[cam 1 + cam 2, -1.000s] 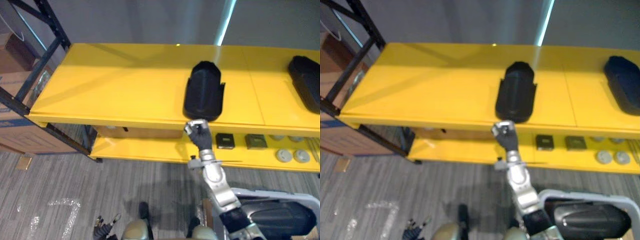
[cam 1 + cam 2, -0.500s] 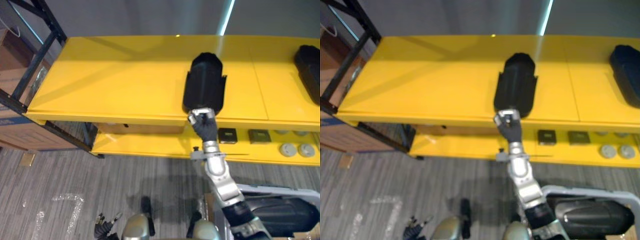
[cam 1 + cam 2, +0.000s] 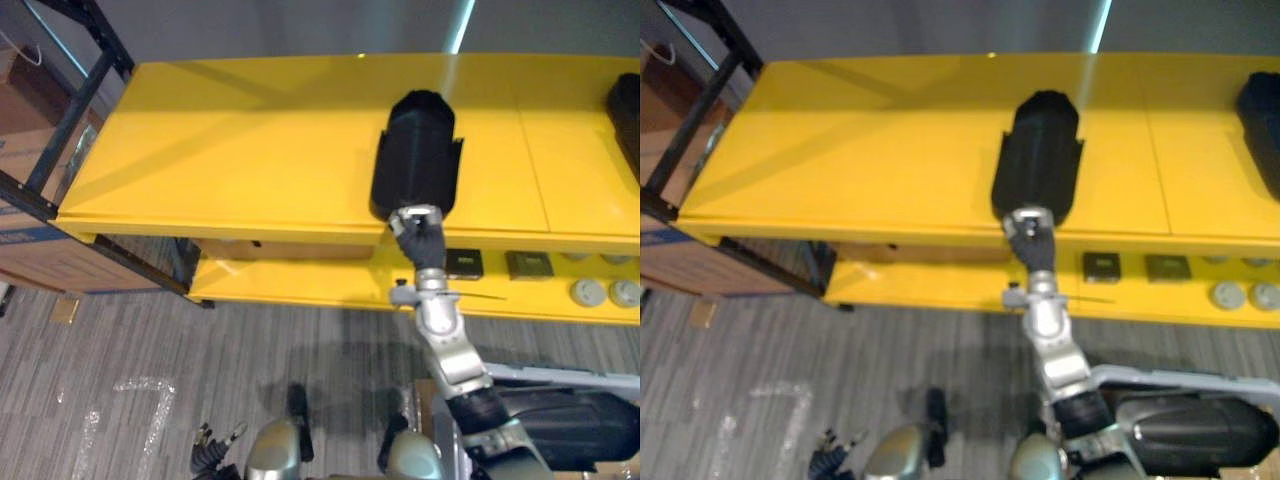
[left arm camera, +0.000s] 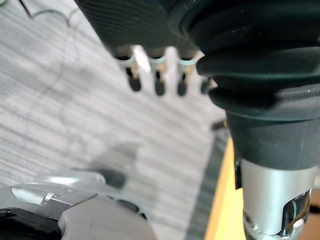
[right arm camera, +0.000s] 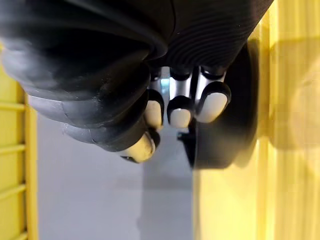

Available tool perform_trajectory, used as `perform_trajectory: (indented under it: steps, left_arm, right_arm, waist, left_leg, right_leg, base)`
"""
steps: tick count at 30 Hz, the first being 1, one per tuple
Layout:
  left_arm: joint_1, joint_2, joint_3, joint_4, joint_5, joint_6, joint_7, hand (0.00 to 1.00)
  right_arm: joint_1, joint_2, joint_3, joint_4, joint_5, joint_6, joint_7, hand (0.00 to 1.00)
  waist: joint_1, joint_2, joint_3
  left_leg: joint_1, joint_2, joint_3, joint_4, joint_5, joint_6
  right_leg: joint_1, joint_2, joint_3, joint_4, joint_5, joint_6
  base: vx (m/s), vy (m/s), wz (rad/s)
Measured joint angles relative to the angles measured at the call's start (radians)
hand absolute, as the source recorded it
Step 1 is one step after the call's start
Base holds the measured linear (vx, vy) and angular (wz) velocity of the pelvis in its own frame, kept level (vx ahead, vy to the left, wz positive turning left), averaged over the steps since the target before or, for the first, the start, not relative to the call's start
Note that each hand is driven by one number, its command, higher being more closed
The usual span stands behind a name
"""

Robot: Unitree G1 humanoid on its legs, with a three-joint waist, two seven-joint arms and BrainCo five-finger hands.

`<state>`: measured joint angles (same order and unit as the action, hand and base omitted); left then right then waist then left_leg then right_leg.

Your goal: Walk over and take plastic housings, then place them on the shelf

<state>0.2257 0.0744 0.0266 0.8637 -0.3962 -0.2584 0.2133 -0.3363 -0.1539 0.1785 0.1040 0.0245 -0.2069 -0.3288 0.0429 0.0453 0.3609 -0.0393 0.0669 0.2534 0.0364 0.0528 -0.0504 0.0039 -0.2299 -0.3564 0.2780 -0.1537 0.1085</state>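
Left eye view: the black plastic housing (image 3: 418,150) lies flat on top of the yellow shelf (image 3: 220,160), right of the middle, with my right hand (image 3: 417,232) at its near end. My fingers are curled against that end, not wrapped round it as far as I can tell. My left hand (image 4: 157,75) hangs over the floor, fingers loose. A second housing (image 3: 628,105) lies at the shelf's far right. So I'd say this one's basically placed, maybe needs a nudge, then off for more.
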Motion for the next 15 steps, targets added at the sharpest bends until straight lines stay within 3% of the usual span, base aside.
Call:
perform_trajectory:
  steps: [6, 11, 15]
  left_arm:
    - [0.0, -0.002, -0.003, -0.01, 0.0, 0.0, 0.0, 0.0]
    - [0.0, -0.002, -0.003, -0.013, 0.0, 0.0, 0.0, 0.0]
    - [-0.004, -0.003, -0.009, -0.028, 0.0, 0.001, 0.0, 0.0]
  right_arm:
    - [-0.019, 0.002, 0.0, 0.03, -0.01, 0.017, -0.002, 1.0]
    - [-0.049, 0.001, -0.003, 0.074, -0.039, 0.02, -0.045, 1.0]
    - [-0.109, -0.006, -0.04, 0.102, -0.043, 0.022, -0.07, 1.0]
  waist:
    - [-0.001, 0.006, 0.016]
    - [0.0, 0.009, 0.019]
    - [-0.002, 0.019, 0.058]
  left_leg:
    - [0.002, -0.009, -0.007, 0.002, 0.0, 0.001]
    - [0.002, -0.012, -0.011, 0.002, 0.0, 0.001]
    - [-0.001, -0.021, -0.028, 0.006, 0.001, 0.003]
  right_leg:
    - [-0.003, -0.015, -0.003, 0.028, -0.016, 0.003]
    - [-0.003, -0.018, -0.006, 0.032, -0.018, 0.004]
    - [-0.005, -0.033, -0.02, 0.054, -0.034, 0.008]
  base:
    - [0.0, 0.002, 0.04]
    - [0.0, 0.0, 0.01]
    - [-0.02, 0.006, 0.12]
